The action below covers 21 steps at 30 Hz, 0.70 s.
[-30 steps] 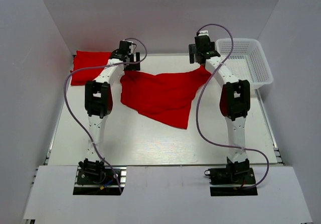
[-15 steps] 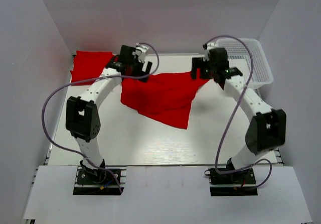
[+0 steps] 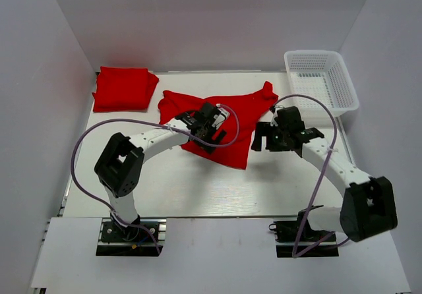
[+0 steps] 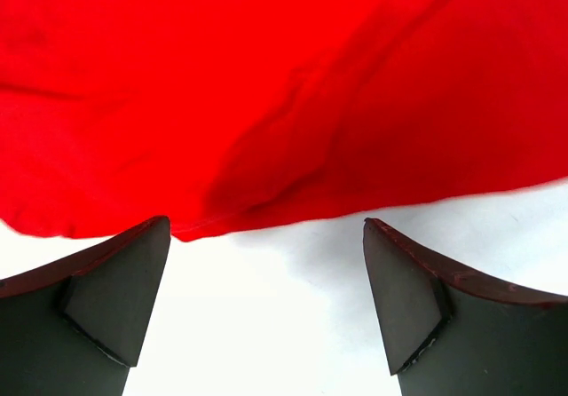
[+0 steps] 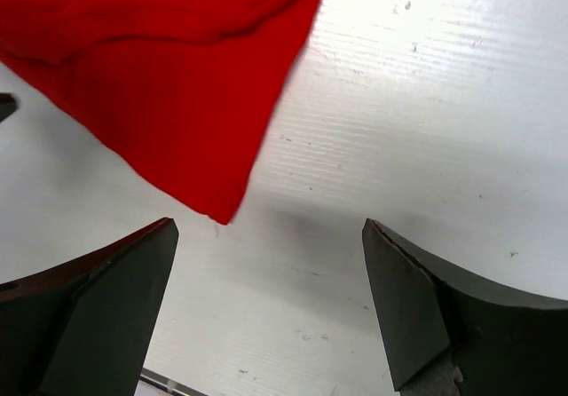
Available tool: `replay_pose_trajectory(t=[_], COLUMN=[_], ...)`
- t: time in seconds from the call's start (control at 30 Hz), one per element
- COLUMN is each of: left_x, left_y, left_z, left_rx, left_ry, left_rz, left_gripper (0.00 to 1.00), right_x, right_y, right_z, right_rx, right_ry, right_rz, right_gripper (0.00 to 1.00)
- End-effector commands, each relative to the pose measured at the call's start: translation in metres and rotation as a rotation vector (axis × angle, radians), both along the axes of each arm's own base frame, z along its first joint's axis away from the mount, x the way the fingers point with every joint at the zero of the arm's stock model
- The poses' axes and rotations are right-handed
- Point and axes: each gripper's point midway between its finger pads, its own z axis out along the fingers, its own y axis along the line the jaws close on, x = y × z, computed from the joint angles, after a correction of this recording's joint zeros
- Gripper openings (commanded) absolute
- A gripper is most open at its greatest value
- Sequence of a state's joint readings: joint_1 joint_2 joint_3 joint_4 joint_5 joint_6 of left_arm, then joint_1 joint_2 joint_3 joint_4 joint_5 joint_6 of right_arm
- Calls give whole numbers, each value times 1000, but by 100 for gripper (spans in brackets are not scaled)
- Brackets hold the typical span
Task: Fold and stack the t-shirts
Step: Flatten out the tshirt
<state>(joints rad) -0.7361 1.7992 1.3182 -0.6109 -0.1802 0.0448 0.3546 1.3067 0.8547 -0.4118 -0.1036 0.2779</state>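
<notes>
White table [image 3: 198, 188], t-shirt [image 4: 284, 85] hem before left gripper [image 4: 266, 222]

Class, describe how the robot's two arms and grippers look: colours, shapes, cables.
The left arm and right arm have white links and chunky black joints. A lilac cable loops beside each. The left gripper and right gripper have dark wedge-shaped fingers.

Left arm [image 3: 153, 139]: elbow low, left of shirt [image 3: 241, 109], forearm reaching across onto it. left gripper [image 3: 210, 124] over shirt's near half, jaws spread wide, nothing held. Right arm [image 3: 330, 165]: elbow well right of shirt, forearm angled toward it. right gripper [image 3: 265, 136] just off shirt's right edge, jaws wide, empty.
</notes>
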Motion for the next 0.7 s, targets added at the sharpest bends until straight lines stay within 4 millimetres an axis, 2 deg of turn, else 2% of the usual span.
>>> replay_pose_trajectory(t=[0.0,0.07,0.13,0.2,0.23,0.33,0.4,0.5,0.67], left_x=[14,12,9,11,9,10,9,12,12], left_y=[13,7,10,10,4,-12,-14,-16,-10], left_z=[14,12,-4,-7,-13,-10,-12,-23,-43], left_rx=[20,5,57,63,47,-14,-25,-5,61], left_ry=[-97,-100,-83,-88,-66,-73,-71,-61,-35], left_rz=[92,77,59,63,47,16,11,1,-18], left_gripper=[100,100,99,97,96,93,92,84,76], right_x=[0,-2,-4,-6,-7,-10,-12,-11,-14], right_y=[-2,-5,-6,-7,-7,-9,-10,-16,-20], right_z=[21,24,26,23,23,20,21,21,22], right_rx=[23,22,23,25,24,19,16,-2,-25], right_ry=[-71,-79,-78,-68,-70,-58,-60,-64,-59], right_rz=[-14,-22,-33,-40,-39,-48,-54,-78,-82], right_gripper=[90,90,90,90,90,90,90,90,90])
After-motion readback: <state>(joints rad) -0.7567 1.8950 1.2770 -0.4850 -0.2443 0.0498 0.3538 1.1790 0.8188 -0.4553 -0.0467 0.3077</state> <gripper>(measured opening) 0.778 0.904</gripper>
